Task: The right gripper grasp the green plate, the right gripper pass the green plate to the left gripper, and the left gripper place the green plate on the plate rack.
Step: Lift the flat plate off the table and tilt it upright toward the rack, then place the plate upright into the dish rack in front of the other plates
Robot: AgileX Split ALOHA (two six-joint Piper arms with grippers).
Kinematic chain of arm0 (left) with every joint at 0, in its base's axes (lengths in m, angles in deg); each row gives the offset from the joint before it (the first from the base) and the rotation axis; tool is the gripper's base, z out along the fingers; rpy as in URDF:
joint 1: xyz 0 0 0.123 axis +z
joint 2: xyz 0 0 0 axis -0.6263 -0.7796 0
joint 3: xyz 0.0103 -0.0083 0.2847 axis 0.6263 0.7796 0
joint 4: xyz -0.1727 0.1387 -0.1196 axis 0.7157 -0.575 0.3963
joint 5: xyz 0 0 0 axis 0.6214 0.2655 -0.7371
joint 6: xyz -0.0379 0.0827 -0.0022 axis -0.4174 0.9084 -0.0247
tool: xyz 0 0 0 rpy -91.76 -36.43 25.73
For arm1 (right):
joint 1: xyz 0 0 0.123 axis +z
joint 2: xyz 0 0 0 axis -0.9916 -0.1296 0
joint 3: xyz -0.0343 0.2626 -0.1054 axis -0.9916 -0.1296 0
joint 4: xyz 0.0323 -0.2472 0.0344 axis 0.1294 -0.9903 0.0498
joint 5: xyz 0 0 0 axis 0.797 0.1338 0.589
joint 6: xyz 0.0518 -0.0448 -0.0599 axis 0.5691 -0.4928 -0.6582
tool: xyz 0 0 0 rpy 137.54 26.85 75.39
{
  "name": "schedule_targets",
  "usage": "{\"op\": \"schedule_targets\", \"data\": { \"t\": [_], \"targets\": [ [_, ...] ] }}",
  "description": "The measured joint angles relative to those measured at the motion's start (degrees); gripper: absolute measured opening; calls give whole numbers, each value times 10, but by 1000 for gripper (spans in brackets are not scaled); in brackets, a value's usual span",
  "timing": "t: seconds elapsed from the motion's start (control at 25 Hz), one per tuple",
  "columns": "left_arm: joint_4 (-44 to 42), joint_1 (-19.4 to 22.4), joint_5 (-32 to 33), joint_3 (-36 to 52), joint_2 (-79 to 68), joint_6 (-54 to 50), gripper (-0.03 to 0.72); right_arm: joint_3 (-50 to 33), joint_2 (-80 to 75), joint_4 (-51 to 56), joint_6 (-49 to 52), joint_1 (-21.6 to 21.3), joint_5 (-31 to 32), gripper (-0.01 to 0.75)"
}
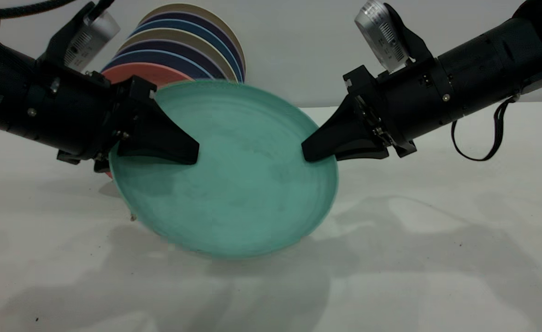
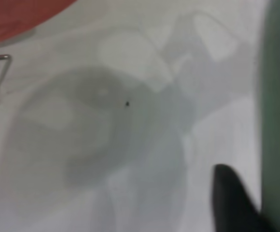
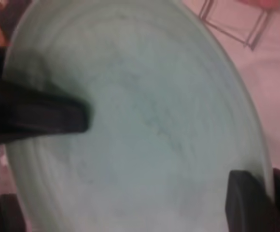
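The green plate [image 1: 234,184] hangs tilted in the centre of the exterior view, clear of the table [image 1: 437,253], its face toward the camera. The right tool [image 1: 319,150] is clenched on the plate's rim at centre right. The left tool [image 1: 183,152] is closing on the opposite rim at centre left. In the right wrist view one finger lies across the plate's face, with the other behind it. So the right tool is grasping the plate while the left closes on it: the handover is at its midpoint.

To do it well, the left tool's grip should be firm and deep past the raised rim before the right tool opens. The right tool should then back straight out along the plate's plane, so as not to twist it.

The plate rack [image 3: 234,26] lies behind, at the upper right of the right wrist view. In the exterior view, a salmon-pink plate [image 1: 137,72] and several dark blue plates [image 1: 174,57] already stand in it at upper left. The green plate will likely need carrying upright into a free slot in front of them.
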Motion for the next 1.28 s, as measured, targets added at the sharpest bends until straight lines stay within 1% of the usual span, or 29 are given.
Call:
{"op": "schedule_targets", "data": {
  "t": [0.04,0.12,0.24,0.36,0.44,0.52,0.56,0.64,0.72,0.84,0.88,0.96,1.08,1.2,1.28],
  "targets": [
    [1,0,8,-1,1,1,134,0,0,-4,-3,0,-3,83],
    [-4,-1,11,-4,1,15,136,0,0,-17,-1,-5,5,149],
    [-67,-2,-3,-19,4,43,136,0,0,-50,18,-26,37,318],
    [-165,-2,-29,-44,19,49,136,0,3,-83,40,-65,75,521],
    [-247,-2,-32,-68,38,51,136,0,6,-92,43,-94,107,622],
    [-337,-2,-26,-94,56,51,136,0,15,-96,45,-126,128,692],
    [-388,-2,-15,-109,63,51,136,0,18,-98,47,-143,132,708],
    [-477,-2,20,-144,70,52,136,0,22,-98,52,-172,134,719],
    [-561,-2,80,-182,71,53,136,0,23,-101,57,-197,134,711],
    [-641,-2,159,-242,71,52,136,0,23,-106,58,-222,134,672],
    [-658,-2,174,-262,71,52,136,0,23,-106,59,-226,134,653],
    [-683,-2,184,-295,71,52,136,0,23,-107,59,-229,134,616],
    [-709,-2,177,-337,71,75,136,0,23,-107,59,-229,136,570],
    [-718,-2,159,-358,71,139,136,0,23,-107,59,-229,136,559],
    [-714,-2,135,-359,71,168,136,0,23,-107,59,-229,136,557]
  ]
}}
